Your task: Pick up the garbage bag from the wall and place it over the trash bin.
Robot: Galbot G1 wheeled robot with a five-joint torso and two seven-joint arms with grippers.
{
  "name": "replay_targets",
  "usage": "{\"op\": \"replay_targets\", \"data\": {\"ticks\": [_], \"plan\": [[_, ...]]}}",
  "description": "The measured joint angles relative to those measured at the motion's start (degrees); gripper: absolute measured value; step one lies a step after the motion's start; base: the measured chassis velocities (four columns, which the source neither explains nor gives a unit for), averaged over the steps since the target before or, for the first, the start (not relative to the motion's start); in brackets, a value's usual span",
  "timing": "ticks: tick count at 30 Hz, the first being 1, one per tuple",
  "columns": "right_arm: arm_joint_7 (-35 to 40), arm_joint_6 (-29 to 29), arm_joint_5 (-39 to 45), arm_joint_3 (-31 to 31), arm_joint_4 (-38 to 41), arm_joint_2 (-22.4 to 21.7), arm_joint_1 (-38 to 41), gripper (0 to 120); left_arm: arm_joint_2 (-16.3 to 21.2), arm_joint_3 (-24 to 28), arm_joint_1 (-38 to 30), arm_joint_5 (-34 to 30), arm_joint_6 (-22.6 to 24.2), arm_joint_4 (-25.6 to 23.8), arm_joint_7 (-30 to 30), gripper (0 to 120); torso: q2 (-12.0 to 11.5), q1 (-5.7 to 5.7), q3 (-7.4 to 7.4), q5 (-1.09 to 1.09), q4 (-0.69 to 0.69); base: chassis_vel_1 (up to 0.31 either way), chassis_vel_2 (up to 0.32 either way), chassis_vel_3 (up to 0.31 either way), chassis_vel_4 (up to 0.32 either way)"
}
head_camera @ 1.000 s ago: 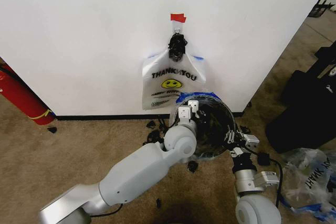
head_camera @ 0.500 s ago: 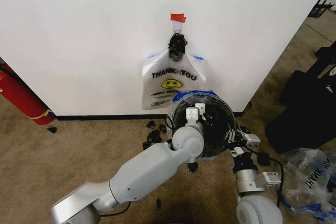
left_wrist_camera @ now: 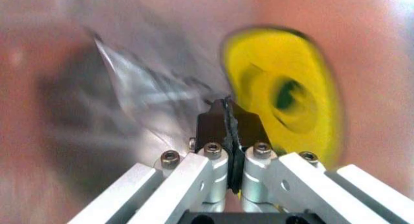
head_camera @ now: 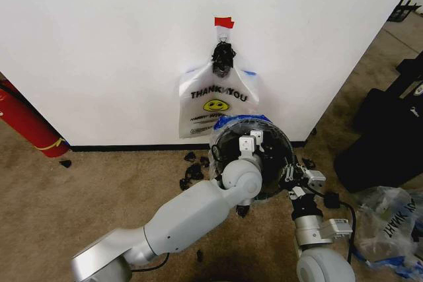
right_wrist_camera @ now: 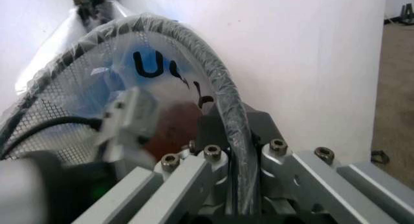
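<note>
Translucent and white, hanging flat against the wall (head_camera: 99,44) just above and behind the trash bin (head_camera: 277,142): a garbage bag (head_camera: 218,107), with its black lettering and yellow smiley face turned outward. Dangling by bunched handles from a hook under a scrap of red tape (head_camera: 223,22), with its lower edge dropping close to the bin's far rim.

Reaching the left gripper (head_camera: 251,142) down into the bin's open mouth, fingers pressed fully together in the left wrist view (left_wrist_camera: 226,105). Facing crinkled plastic film (left_wrist_camera: 149,93) and a blurred yellow shape there. Not possible to tell whether any film is being pinched.

Clamping the right gripper (head_camera: 289,173) onto the bin's near right rim, and steadying it. Gripping the film-wrapped black rim (right_wrist_camera: 194,49) tightly between closed fingers in the right wrist view (right_wrist_camera: 233,122).

Judging the geometry: lying up and beyond the bin from the left gripper, with the bag's long axis running vertically down the wall from the hook. Judging the left gripper the nearer and freer of the two, and needing to stay in the bin to spread the bag already placed over it.
</note>
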Motion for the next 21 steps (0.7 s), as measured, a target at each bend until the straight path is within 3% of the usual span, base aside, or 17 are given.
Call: {"op": "replay_targets", "data": {"ticks": [6,12,15,21], "plan": [[0.83,-0.27,1.26,0.45,-1.46,-0.28,1.1,0,5.37,2.06,0.37,-5.48,5.23,-9.82,1.32,0,0.0,0.0,0.0,0.0,0.0,0.0,0.0,0.0,0.0],[2.17,-1.87,4.37,0.48,-2.34,-0.16,1.85,0,9.2,2.7,0.42,-8.22,6.56,-16.65,1.92,0,0.0,0.0,0.0,0.0,-0.01,0.0,0.0,0.0,0.0],[2.94,-2.91,6.28,0.5,-2.43,-0.08,2.08,0,11.57,1.96,1.4,-8.55,6.59,-19.83,3.22,0,0.0,0.0,0.0,-0.01,-0.01,0.0,0.0,0.0,0.0],[5.85,-7.04,14.01,0.8,-2.84,-0.15,2.79,0,20.1,-3.45,7.08,-6.91,5.02,-29.65,8.58,4,0.0,0.0,0.0,0.0,0.0,0.0,0.0,0.0,0.0]]}}
